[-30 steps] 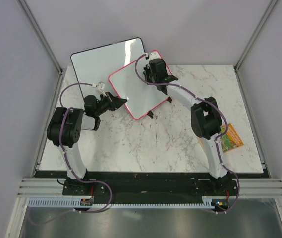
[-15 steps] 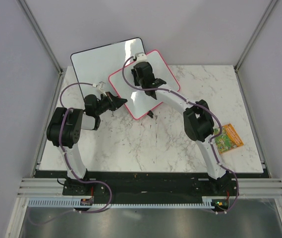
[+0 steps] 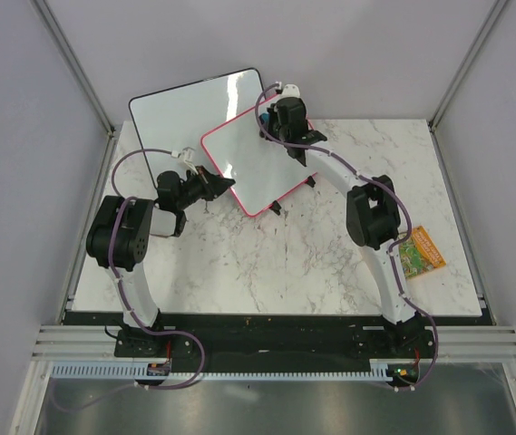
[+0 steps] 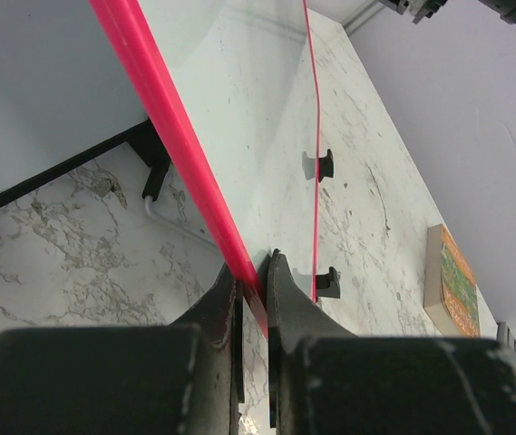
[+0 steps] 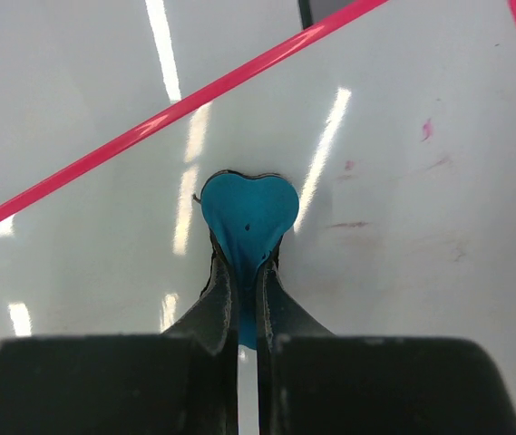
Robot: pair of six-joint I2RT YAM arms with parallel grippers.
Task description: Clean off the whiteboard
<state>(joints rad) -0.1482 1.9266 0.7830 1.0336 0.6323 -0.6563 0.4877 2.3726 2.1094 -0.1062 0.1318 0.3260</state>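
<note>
The small whiteboard [image 3: 248,172] with the pink-red frame stands tilted on its black feet [image 4: 324,165] at the back of the table. My left gripper [image 3: 214,184] is shut on its pink lower left edge [image 4: 162,118], jaws clamped on the frame [image 4: 256,281]. My right gripper [image 3: 283,127] is at the board's upper right corner, shut on a blue heart-shaped eraser [image 5: 247,213] pressed against the white surface [image 5: 403,299]. Faint smeared purple-pink marks [image 5: 348,224] lie to the right of the eraser.
A larger black-framed whiteboard [image 3: 189,109] leans behind the small one, overlapped by it. A small orange and green block [image 3: 418,254] lies at the table's right side, also in the left wrist view [image 4: 452,285]. Grey walls close the back and sides.
My right gripper with the eraser swept left across the board, then back right and up to the upper right corner. The left gripper kept its hold on the frame.
</note>
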